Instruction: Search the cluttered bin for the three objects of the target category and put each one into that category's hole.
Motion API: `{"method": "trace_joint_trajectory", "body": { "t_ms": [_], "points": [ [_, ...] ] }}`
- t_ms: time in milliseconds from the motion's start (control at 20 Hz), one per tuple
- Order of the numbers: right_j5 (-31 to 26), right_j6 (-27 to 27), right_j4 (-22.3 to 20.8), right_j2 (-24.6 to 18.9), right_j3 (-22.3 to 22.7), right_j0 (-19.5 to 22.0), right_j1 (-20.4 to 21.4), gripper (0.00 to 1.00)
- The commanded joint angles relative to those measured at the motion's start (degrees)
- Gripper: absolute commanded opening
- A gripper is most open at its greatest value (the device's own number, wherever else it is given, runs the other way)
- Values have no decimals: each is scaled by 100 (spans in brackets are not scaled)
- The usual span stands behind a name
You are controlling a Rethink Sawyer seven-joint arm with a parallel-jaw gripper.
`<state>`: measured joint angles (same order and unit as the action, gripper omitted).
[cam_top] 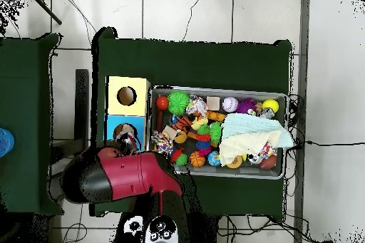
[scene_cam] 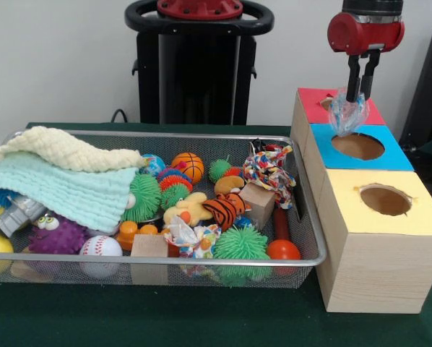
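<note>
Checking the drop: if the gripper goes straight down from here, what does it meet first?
Probably the blue box's hole. The gripper, shut on a clear crinkly item, hangs above the hole's back edge; depth is unclear, so the rim is possible.

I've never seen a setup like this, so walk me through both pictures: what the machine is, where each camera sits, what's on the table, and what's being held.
It is a red and black robot arm. One camera faces it across the table; the other looks straight down. On the green table sits a wire mesh bin full of toys, balls and folded cloths. Beside it stand three wooden boxes with holes: red, blue and yellow. The gripper is shut on a crinkly clear plastic item, hanging over the blue box's hole.
</note>
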<state>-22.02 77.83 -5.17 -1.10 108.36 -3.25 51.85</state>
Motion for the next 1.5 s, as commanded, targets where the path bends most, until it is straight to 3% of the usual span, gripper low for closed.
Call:
{"method": "trace_joint_trajectory", "body": {
  "t_ms": [50,1500],
  "points": [
    [69,1140,201,-185,-167,63,-189,0],
    [134,1146,255,-252,-384,-30,-314,0]
  ]
}}
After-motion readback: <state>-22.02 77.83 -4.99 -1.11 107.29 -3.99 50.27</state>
